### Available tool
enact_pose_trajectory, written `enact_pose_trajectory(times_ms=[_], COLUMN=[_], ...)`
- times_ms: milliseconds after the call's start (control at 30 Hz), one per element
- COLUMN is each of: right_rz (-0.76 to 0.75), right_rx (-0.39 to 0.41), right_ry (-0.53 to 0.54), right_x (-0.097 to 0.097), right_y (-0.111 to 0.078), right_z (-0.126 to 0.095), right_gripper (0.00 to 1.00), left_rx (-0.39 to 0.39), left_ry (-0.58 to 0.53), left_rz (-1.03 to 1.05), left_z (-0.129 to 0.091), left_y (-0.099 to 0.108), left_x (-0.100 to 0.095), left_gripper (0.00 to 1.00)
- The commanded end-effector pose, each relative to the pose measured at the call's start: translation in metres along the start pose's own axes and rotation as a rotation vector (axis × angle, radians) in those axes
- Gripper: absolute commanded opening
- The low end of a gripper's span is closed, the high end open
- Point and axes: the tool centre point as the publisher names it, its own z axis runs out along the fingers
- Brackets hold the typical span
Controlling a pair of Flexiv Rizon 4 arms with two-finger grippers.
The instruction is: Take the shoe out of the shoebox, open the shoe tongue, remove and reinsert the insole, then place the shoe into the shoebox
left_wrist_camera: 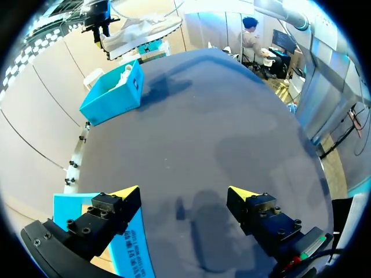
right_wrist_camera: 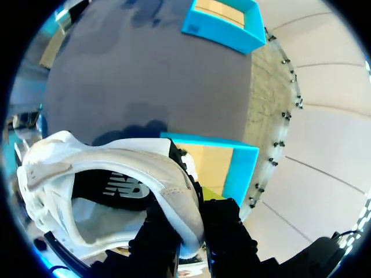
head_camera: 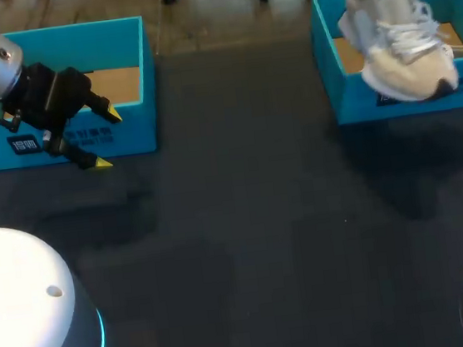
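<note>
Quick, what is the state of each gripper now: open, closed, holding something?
Left gripper: open, holding nothing.
Right gripper: closed on the white shoe, at its collar edge.

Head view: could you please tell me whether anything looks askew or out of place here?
Only the white lace-up shoe: it hangs tilted in the air above the right-hand turquoise shoebox, clamped at its collar by the right gripper.
</note>
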Motion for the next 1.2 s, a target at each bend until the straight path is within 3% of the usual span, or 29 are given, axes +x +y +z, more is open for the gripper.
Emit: enact_pose_trajectory(times_ms=[33,300,400,433,1067,1200], right_rz=[-0.008,-0.010,0.067,0.054,0.054,0.105], right_rx=[-0.080,-0.077,-0.071,-0.102,-0.102,-0.081], right_ry=[0.004,0.027,0.017,0.004,0.004,0.018], right_x=[-0.013,-0.030,-0.030,-0.028,-0.028,-0.026], right_y=[-0.033,-0.061,-0.063,-0.060,-0.060,-0.075], right_z=[0.010,0.024,0.024,0.022,0.022,0.034], right_gripper=[0.00,0.00,0.00,0.00,0.00,0.00], left_rx=[-0.004,-0.004,-0.004,-0.004,-0.004,-0.004], left_ry=[0.002,0.002,0.002,0.002,0.002,0.002], left_rz=[0.000,0.000,0.000,0.000,0.000,0.000], left_z=[0.000,0.000,0.000,0.000,0.000,0.000], left_y=[0.000,0.000,0.000,0.000,0.000,0.000], left_x=[0.000,0.000,0.000,0.000,0.000,0.000], left_gripper=[1.00,1.00,1.00,1.00,1.00,1.00])
